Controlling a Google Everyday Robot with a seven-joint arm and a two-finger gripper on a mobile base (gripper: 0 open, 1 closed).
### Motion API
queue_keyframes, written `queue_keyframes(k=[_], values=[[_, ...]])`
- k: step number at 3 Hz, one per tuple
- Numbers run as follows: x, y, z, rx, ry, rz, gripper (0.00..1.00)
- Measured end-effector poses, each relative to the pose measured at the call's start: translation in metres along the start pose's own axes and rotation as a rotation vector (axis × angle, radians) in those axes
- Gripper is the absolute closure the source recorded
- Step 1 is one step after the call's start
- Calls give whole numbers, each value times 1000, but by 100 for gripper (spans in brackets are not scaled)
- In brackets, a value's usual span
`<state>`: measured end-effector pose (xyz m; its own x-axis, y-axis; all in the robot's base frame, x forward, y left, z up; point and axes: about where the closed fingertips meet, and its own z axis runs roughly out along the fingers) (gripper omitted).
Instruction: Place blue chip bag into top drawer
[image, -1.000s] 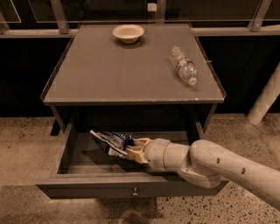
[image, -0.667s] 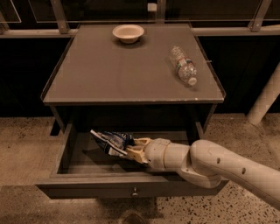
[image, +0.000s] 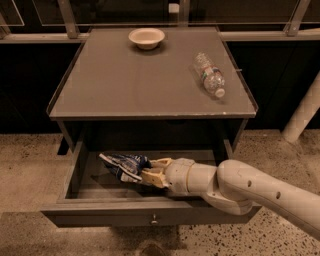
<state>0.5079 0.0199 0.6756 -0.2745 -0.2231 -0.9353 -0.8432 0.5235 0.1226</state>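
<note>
My end effector has opened since a moment ago. My end effector (image: 146, 175) is inside the open top drawer (image: 95, 218), releasing the blue chip bag (image: 124, 165) there. Up on the table (image: 140, 95) lies a bottle (image: 210, 76), and farther back sits a bowl (image: 146, 37).

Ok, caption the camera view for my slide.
Pincer releases the blue chip bag inside the open top drawer; a bowl and plastic water bottle rest on the table above.
</note>
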Motion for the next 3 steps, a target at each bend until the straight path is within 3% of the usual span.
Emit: queue_keyframes(k=[1, 2, 3], values=[[0, 0, 0, 0, 0, 0, 12], [0, 0, 0, 0, 0, 0, 0], [0, 0, 0, 0, 0, 0, 0]])
